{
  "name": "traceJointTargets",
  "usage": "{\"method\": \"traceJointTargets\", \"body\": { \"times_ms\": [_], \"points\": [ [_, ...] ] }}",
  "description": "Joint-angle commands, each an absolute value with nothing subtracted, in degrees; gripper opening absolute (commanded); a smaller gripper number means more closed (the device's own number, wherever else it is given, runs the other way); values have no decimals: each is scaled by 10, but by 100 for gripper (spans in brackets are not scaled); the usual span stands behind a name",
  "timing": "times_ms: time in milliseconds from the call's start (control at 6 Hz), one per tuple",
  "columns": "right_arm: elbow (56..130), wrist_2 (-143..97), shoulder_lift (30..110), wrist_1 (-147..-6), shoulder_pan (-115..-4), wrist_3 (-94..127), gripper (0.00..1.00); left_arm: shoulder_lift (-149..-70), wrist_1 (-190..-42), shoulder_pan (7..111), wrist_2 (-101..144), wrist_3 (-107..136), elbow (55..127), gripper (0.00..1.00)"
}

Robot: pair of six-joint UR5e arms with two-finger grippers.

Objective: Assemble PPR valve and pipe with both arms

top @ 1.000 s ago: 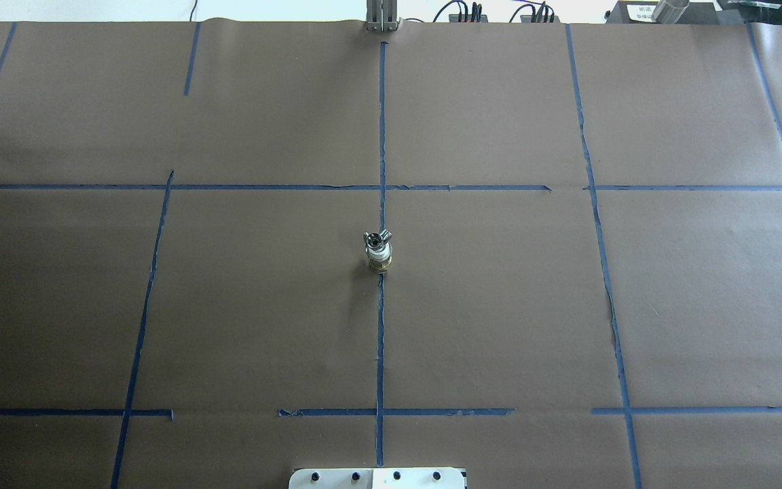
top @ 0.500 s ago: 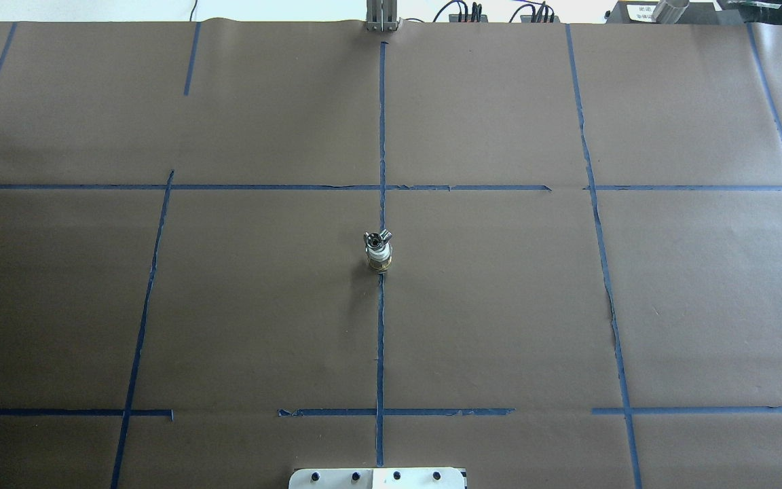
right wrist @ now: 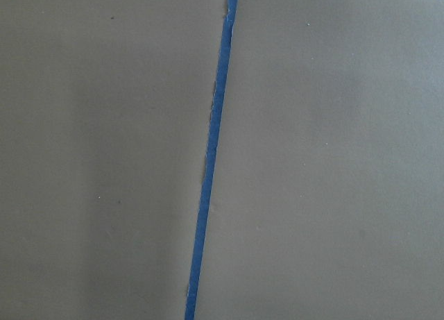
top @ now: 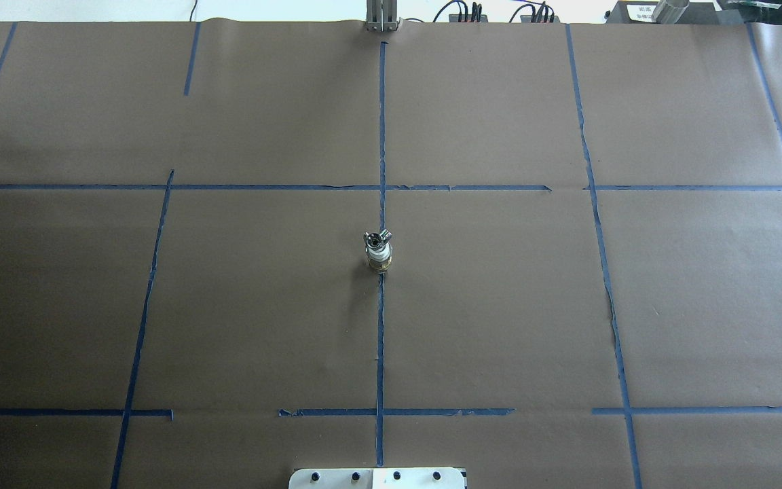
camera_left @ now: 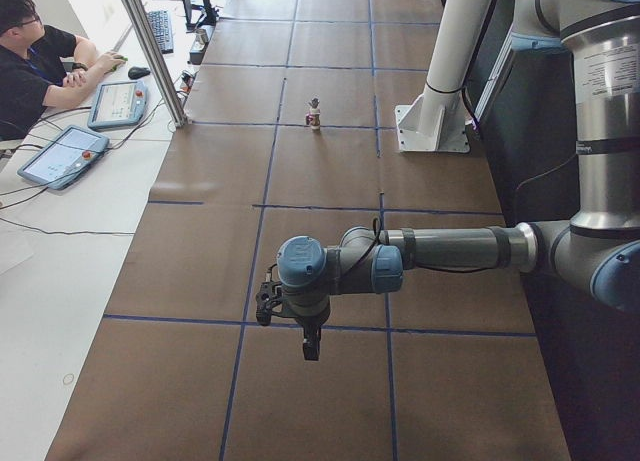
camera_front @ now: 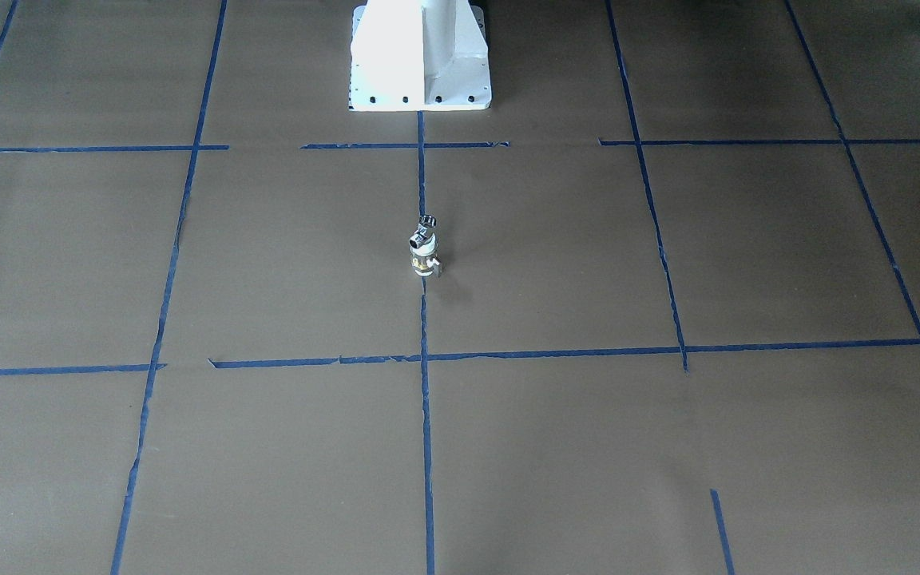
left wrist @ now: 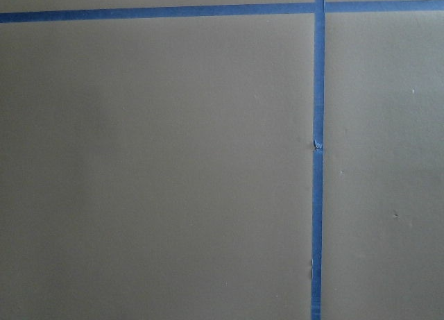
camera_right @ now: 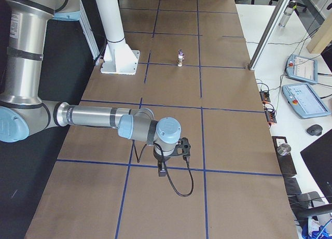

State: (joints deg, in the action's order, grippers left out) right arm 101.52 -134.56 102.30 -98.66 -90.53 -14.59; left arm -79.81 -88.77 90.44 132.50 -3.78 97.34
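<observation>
The PPR valve (top: 378,258) stands upright on the blue centre line at mid-table, with the chrome T-shaped pipe (top: 377,238) sitting on its top end. The pair also shows in the front view, valve (camera_front: 423,258) below and pipe (camera_front: 426,224) above, and small in the side views (camera_left: 314,114) (camera_right: 180,57). Both arms are far from it and show only in the side views. My left gripper (camera_left: 311,349) and my right gripper (camera_right: 162,171) point down over the paper at the table's ends. I cannot tell whether either is open or shut. The wrist views show only paper and tape.
Brown paper with a blue tape grid (top: 381,136) covers the table. The white robot pedestal (camera_front: 420,56) stands at the robot's edge. An aluminium post (camera_left: 150,51), tablets (camera_left: 60,156) and an operator (camera_left: 35,61) are on the far side.
</observation>
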Motion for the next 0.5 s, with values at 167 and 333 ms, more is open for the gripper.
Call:
{"method": "traceJointTargets", "body": {
  "times_ms": [167, 333],
  "points": [
    [1013, -1346, 1023, -984, -905, -146, 100, -798, -887, 904, 1325, -38, 975, 100],
    [1013, -1346, 1023, -983, -905, -146, 100, -798, -887, 904, 1325, -38, 975, 100]
  ]
}}
